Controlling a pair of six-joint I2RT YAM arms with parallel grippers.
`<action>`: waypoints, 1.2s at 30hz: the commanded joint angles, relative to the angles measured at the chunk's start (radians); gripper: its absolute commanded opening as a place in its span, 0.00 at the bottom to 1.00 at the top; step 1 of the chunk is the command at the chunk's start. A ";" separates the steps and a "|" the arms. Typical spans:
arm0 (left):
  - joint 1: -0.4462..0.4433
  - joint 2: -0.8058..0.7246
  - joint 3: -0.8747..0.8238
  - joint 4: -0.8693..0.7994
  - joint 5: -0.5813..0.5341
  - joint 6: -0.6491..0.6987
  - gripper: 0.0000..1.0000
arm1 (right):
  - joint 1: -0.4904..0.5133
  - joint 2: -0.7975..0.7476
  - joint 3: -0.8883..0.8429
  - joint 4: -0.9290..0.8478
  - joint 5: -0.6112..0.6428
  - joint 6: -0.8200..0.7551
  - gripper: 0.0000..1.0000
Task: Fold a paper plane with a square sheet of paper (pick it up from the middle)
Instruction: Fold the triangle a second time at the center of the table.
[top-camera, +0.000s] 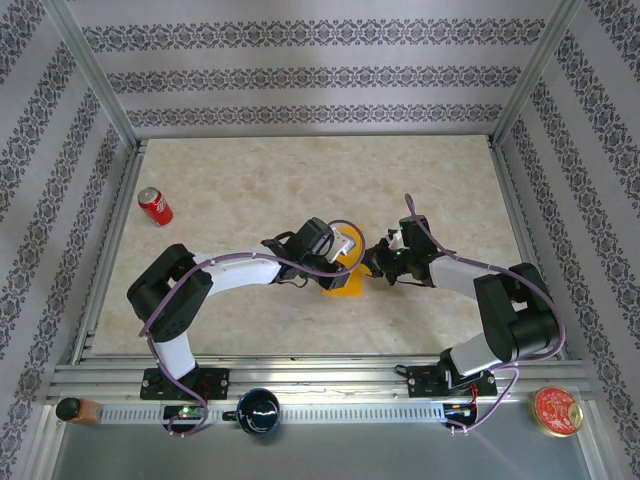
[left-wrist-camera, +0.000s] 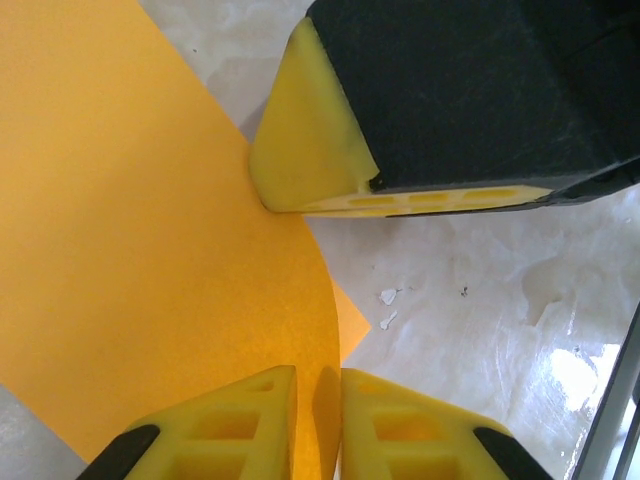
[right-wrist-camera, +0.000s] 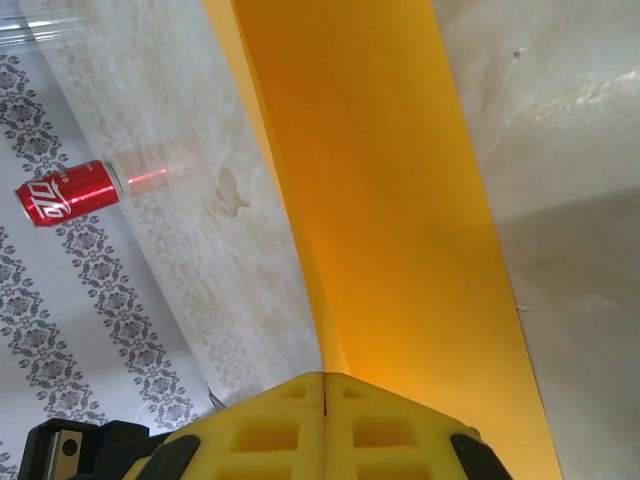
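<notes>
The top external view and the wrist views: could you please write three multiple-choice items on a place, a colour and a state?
1. Where is the red metal soda can? A. on the pale marbled table's left side; B. between the arms; C. in a tool.
2. What colour are the right tool's fingers? A. blue; B. yellow; C. white.
3. How is the right tool? A. wide open; B. shut on the can; C. shut on the thin orange-yellow paper sheet.
A, far left on it in the top view; B, yellow in its wrist view; C, fingers meet, pinching the paper.
</notes>
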 joint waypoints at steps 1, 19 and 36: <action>0.008 -0.024 -0.005 -0.022 0.005 0.020 0.11 | 0.002 0.006 0.022 -0.015 -0.008 -0.017 0.04; 0.008 -0.007 0.018 -0.007 0.011 -0.021 0.04 | 0.012 -0.186 -0.098 -0.139 0.132 -0.132 0.19; 0.009 0.016 0.047 -0.048 0.020 -0.023 0.04 | 0.117 0.018 -0.024 -0.234 0.148 -0.213 0.00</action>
